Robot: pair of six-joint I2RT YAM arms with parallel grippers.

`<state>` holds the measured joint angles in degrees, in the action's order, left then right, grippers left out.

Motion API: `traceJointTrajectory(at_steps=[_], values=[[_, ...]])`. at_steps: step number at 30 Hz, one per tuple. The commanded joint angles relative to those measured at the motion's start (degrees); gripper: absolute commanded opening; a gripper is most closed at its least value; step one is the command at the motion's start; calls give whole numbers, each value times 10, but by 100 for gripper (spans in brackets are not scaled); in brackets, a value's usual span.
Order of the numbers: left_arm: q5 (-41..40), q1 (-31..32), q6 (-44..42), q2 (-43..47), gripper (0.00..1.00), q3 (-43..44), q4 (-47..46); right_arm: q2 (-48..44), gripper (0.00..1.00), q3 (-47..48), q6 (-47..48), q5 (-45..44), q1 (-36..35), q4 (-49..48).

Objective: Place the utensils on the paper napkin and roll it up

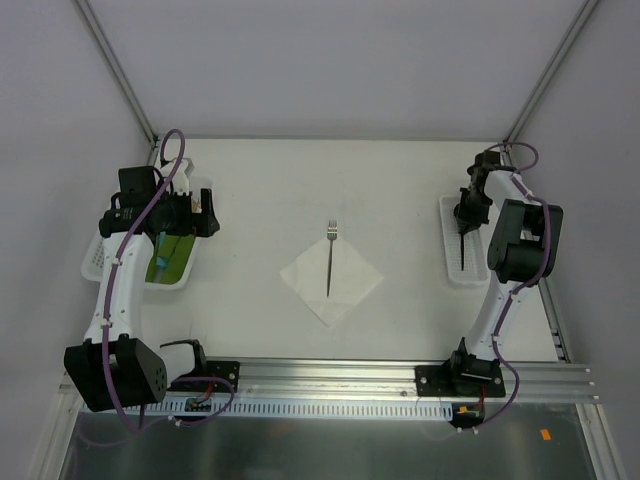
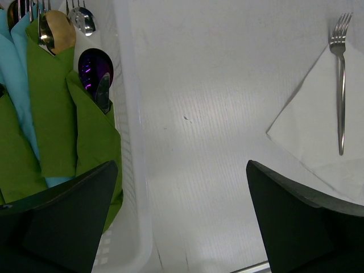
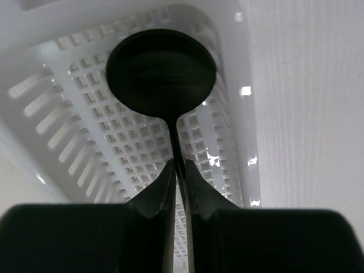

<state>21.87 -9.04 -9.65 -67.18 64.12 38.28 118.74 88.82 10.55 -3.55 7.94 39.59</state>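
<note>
We saw the right gripper [image 3: 177,170] pinching a slim black spoon [image 3: 161,71] in a white slotted basket [image 3: 74,131]; left gripper [image 2: 182,219] stood open

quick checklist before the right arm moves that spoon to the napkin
1. Grip on spoon: the right gripper has its fingers pinched on the handle of the spoon: ok.
2. Spoon clear of the right basket: the bowl hangs over the grid floor, height unclear: cannot tell.
3. Napkin spread flat in the middle: ok.
4. Fork already on the napkin, along its diagonal, with bare paper on either side: ok.
5. Left gripper out of the way: open, over the left basket: ok.
</note>
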Motion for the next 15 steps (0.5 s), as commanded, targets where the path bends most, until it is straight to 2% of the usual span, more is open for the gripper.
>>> traceJointTrajectory(at_steps=[1, 4, 9, 15], values=[[-9, 0, 0, 8, 99, 7, -3, 4, 7, 4, 8, 5, 4, 2], [-9, 0, -1, 11, 99, 6, -2, 3, 0, 2, 9, 4, 4, 3], [-9, 0, -1, 12, 99, 6, -2, -11, 0, -6, 10, 8, 3, 2], [-4, -1, 4, 8, 99, 11, -3, -90, 0, -6, 10, 8, -13, 23]])
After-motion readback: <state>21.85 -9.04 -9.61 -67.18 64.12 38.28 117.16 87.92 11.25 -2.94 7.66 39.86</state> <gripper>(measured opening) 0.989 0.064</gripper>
